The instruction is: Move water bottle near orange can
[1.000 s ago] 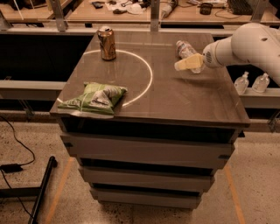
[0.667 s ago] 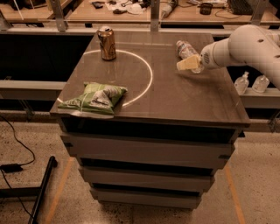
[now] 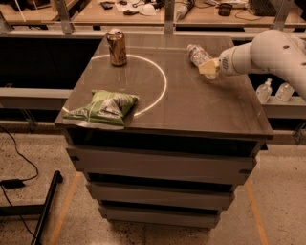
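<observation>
The water bottle [image 3: 196,53], clear with a small cap, lies on its side at the back right of the dark table [image 3: 191,110]. The orange can [image 3: 116,47] stands upright at the back left, on the white circle line [image 3: 162,83]. My gripper [image 3: 209,67], with pale yellowish tips on a white arm [image 3: 267,50], reaches in from the right. It sits low over the table, right at the near right side of the bottle. I cannot tell whether it touches the bottle.
A green crinkled snack bag [image 3: 103,107] lies at the table's front left corner. Two more clear bottles [image 3: 275,91] stand on a lower shelf to the right. A cluttered bench [image 3: 158,9] runs behind the table. A cable [image 3: 19,162] lies on the floor at left.
The gripper has shifted only slightly beside the water bottle. The bottle has shifted slightly left; the can and the bag have not moved.
</observation>
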